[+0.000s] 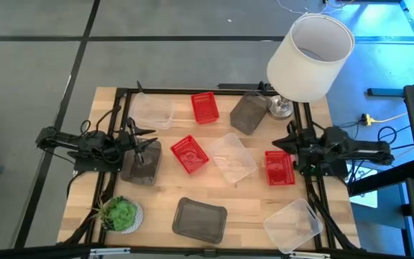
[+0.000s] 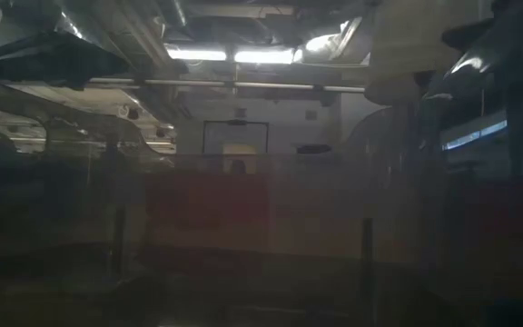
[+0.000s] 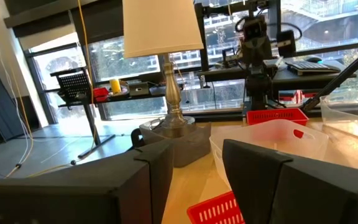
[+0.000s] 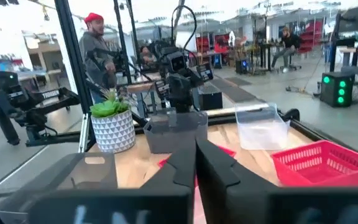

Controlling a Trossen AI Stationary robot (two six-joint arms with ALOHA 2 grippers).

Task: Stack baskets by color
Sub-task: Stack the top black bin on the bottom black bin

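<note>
Nine small baskets lie singly on the wooden table (image 1: 250, 208). The red ones are at the back (image 1: 204, 107), the middle (image 1: 190, 154) and the right (image 1: 279, 167). The dark grey ones are at the back (image 1: 249, 113), the left (image 1: 141, 162) and the front (image 1: 200, 219). The clear ones are at the back left (image 1: 153, 109), the middle (image 1: 233, 157) and the front right (image 1: 292, 224). My left gripper (image 1: 141, 140) (image 3: 194, 180) is open and level above the left grey basket's far edge. My right gripper (image 1: 282, 142) (image 4: 196, 165) is shut, with nothing in it, above the right red basket's far end.
A white-shaded lamp (image 1: 310, 57) stands at the table's back right corner, and a green potted plant (image 1: 119, 214) at the front left. A black frame runs round the table edges. A person in a red cap (image 4: 95, 50) stands beyond the table's left side.
</note>
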